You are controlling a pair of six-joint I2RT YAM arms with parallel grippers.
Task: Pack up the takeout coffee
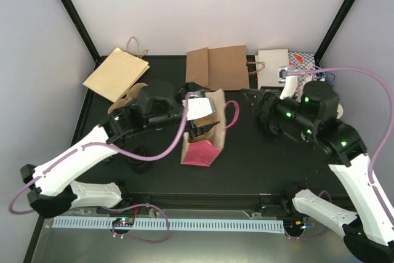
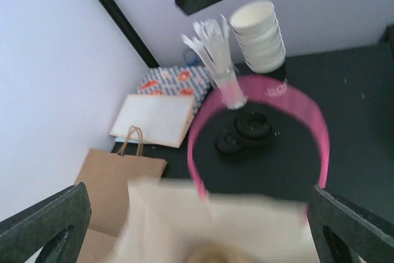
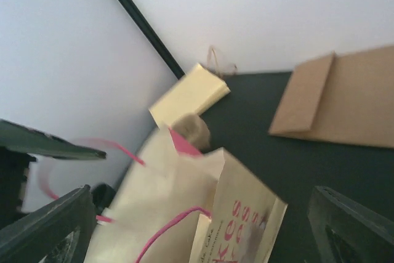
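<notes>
Looking down on a dark table (image 1: 265, 164), two white robot arms reach in from the near edge. At the far left, a flat tan paper bag (image 1: 117, 73) lies by the wall.

Next comes the left gripper (image 1: 196, 114), at the mouth of a cream bag (image 1: 198, 151) with a pink base. Its jaws stand wide apart on either side of the bag's top, squeezing nothing that shows. The bag's pink end points toward the arms and its mouth toward the far wall. A pink handle (image 1: 233, 115) loops out to the right.

Between the left fingers, right at the bag's mouth, is a small white shape that is part of the gripper itself.

Behind the cream bag, a brown paper bag lies flat. Further right are a white bag (image 1: 273, 66) and a red-and-blue patterned packet (image 1: 301, 60).

To the right, the right gripper (image 1: 263, 114) hangs near the pink handle but apart from it, jaws spread wide and empty.

The left wrist view shows, past the handle, black lids (image 2: 243, 133), a bundle of clear sticks (image 2: 215, 60) and a tall stack of cream cups (image 2: 258, 35).
</notes>
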